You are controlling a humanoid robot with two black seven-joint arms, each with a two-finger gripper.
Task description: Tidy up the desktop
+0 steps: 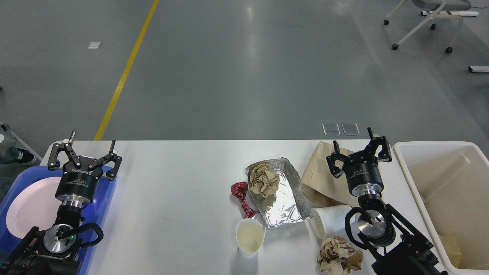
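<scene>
At the far left, a blue plastic tray point(106, 193) sat at the left end of the large white rectangular desktop point(172, 198), holding a round white plate point(32, 208). Above the tray hung the left gripper point(85, 154), its two black fingers spread wide apart and holding nothing. The desktop ran across the lower half of the view, from the tray to the bin at the right.

Near the middle lay a crumpled red foil wrapper point(240, 194), touching the left edge of a crinkled silver foil tray point(284, 200). A ball of crumpled brown paper point(263, 178) rested in the far end of that foil tray. Just in front of the wrapper stood an upright white paper cup point(249, 236).

Right of the foil tray, a flat brown paper bag point(319, 175) lay on the desktop, and a second white paper cup point(328, 219) lay on its side in front of it. A crumpled brown-and-white paper wad point(338, 259) sat near the front edge.

The right gripper point(359, 151) hovered over the bag, fingers parted and empty. At the far right stood a cream rectangular plastic bin point(401, 152).
</scene>
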